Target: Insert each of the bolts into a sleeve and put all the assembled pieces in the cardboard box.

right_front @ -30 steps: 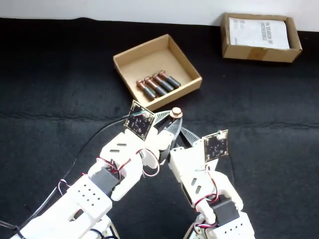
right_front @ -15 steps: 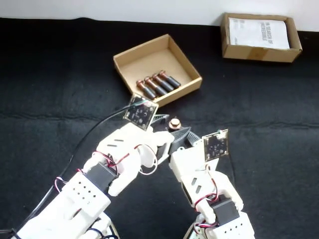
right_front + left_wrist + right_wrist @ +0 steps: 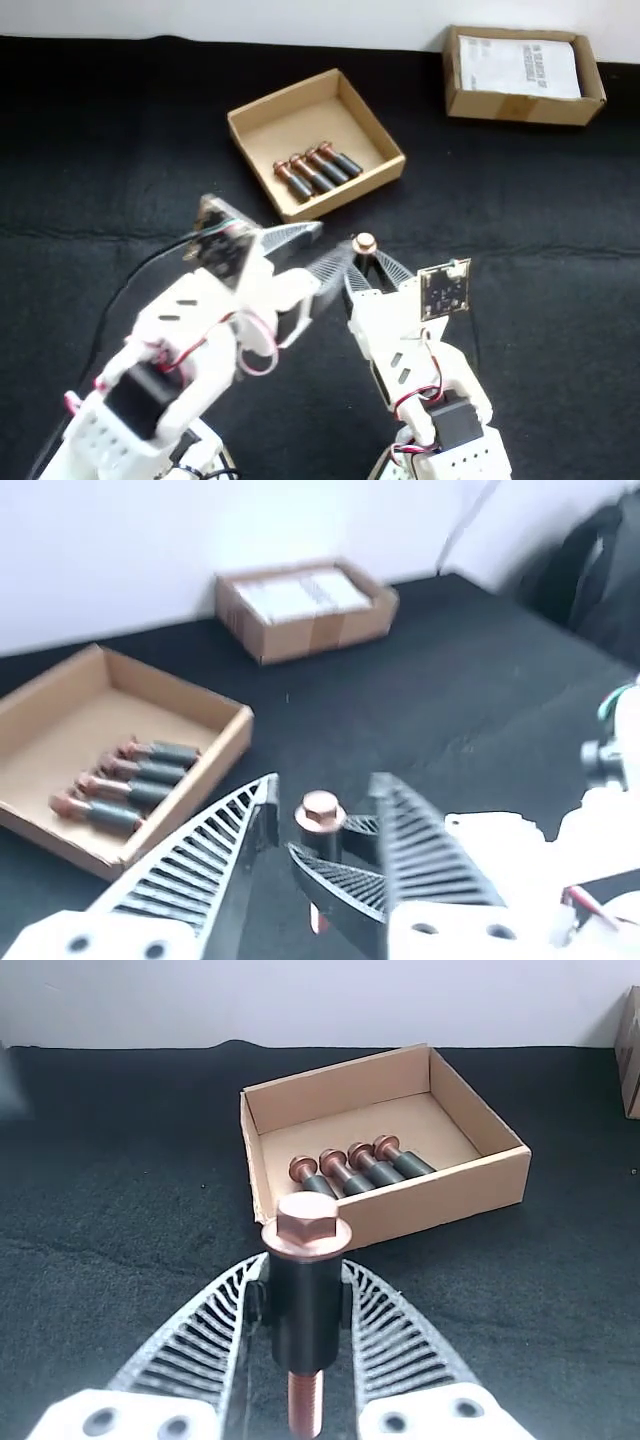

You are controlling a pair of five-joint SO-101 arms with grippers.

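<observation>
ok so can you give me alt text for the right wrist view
The right gripper holds a dark sleeve upright between its fingers, with a copper bolt pushed through it. Beyond it on the black table sits an open cardboard box with four assembled pieces lying side by side inside.

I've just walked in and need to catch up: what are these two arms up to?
The right gripper is shut on a dark sleeve with a copper bolt pushed through it, held upright. The left gripper is open, close beside that piece. Four assembled pieces already lie side by side in the cardboard box.
</observation>
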